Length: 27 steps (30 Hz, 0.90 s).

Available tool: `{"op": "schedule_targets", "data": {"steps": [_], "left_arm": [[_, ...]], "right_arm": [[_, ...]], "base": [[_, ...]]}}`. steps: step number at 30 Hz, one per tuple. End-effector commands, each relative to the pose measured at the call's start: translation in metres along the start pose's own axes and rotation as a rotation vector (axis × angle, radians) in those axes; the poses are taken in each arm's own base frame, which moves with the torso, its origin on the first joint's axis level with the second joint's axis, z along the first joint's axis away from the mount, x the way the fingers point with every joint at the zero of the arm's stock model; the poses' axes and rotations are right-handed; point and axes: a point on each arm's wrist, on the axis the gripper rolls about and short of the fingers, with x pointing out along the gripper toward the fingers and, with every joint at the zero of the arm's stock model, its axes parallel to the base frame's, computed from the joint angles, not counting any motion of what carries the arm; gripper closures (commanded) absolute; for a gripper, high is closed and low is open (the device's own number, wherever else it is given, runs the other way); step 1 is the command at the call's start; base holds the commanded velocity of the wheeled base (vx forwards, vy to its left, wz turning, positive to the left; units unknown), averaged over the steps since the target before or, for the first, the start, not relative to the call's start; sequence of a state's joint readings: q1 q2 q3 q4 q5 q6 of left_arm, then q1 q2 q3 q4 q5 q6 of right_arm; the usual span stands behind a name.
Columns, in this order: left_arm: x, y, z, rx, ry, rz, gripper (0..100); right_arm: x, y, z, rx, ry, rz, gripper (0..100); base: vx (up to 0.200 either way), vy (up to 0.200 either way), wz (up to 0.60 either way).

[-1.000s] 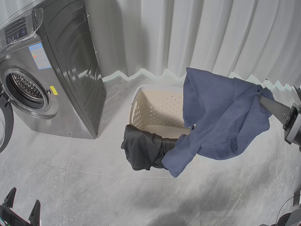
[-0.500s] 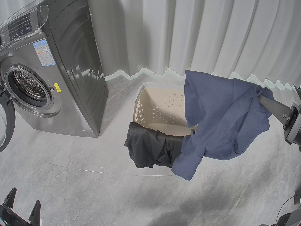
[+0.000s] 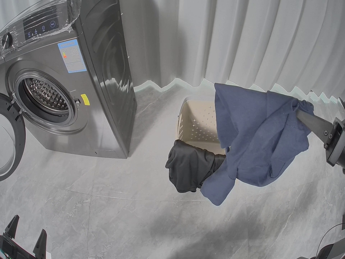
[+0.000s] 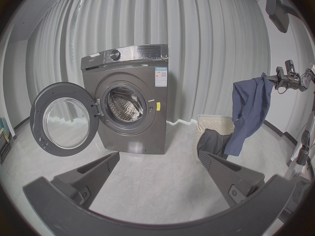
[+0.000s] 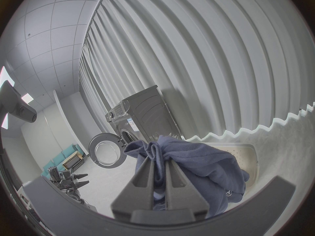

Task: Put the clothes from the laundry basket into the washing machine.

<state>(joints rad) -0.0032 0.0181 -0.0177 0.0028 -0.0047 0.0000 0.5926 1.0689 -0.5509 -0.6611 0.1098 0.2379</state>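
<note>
My right gripper [image 3: 300, 110] is shut on a blue garment [image 3: 258, 137], which hangs in the air over the right side of the cream laundry basket [image 3: 196, 121]. In the right wrist view the fingers [image 5: 147, 174] pinch the blue cloth [image 5: 203, 167]. A black garment [image 3: 190, 166] is draped over the basket's near rim. The grey washing machine [image 3: 72, 76] stands to the left, its round door [image 3: 9, 137] swung open and the drum [image 3: 46, 98] exposed. My left gripper [image 3: 25, 234] stays low at the near left, open and holding nothing [image 4: 158, 156].
White pleated curtains [image 3: 233, 33] run behind the machine and basket. Bare grey tiled floor [image 3: 107, 198] lies between me, the basket and the machine. The open door [image 4: 64, 118] juts out to the machine's left.
The whole head view has swung toward the washing machine, so the camera moved. Both grippers keep their places in the picture, and the blue garment's hanging tail has swayed a little.
</note>
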Motion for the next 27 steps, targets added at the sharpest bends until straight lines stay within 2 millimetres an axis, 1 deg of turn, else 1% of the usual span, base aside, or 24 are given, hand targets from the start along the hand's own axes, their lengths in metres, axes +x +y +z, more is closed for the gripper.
{"op": "schedule_targets", "data": {"steps": [1,27], "left_arm": [[0.0001,0.0000,-0.0048,0.000,0.001,0.000,0],[0.0001,0.0000,-0.0048,0.000,0.001,0.000,0]], "right_arm": [[0.0003,-0.0001,-0.0008,0.000,0.004,0.001,100],[0.0010,-0.0012,-0.0057,0.000,0.024,0.001,100]], "base": [[0.000,0.200,0.00],[0.000,0.200,0.00]]}}
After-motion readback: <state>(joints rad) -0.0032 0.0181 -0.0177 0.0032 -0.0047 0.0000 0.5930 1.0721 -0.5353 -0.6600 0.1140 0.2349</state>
